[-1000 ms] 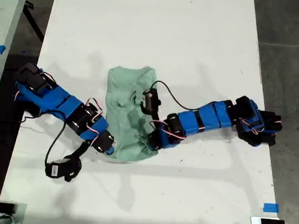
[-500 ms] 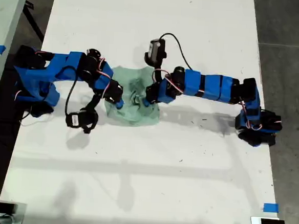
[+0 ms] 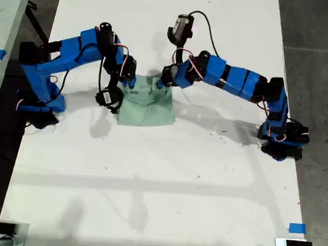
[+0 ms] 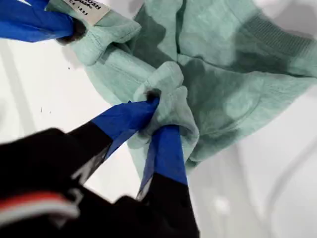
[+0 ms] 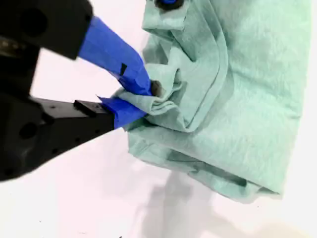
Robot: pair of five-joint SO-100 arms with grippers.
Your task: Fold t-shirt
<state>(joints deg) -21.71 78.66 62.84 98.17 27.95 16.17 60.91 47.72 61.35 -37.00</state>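
1. The t-shirt (image 3: pixel 148 108) lies on the white surface (image 3: pixel 148 184), a little toward the exterior view's top and left of centre. It is a compact, roughly square, doubled-over shape.
2. A second ago it lay stretched out long toward the exterior view's bottom, with both arms low at that end. Half a second ago it was bunched midway between them. Its lifted end has now been carried over to the edge nearer the exterior view's top.
3. My first end effector (image 4: pixel 159 119) is closed tight on a wad of mint fabric, which bulges around its blue fingertips.
4. My second end effector (image 5: pixel 141 99) is likewise clamped on a gathered fold at the shirt's edge. The rest of the cloth spreads away from it in soft pleats.
5. In the first wrist view, the other blue tip pinches a bit of cloth bearing a small white label, and a ribbed collar shows beyond it.
6. In the exterior view, the two arms meet at the shirt's upper edge, one at each corner. The wrist views do not settle which arm is which.
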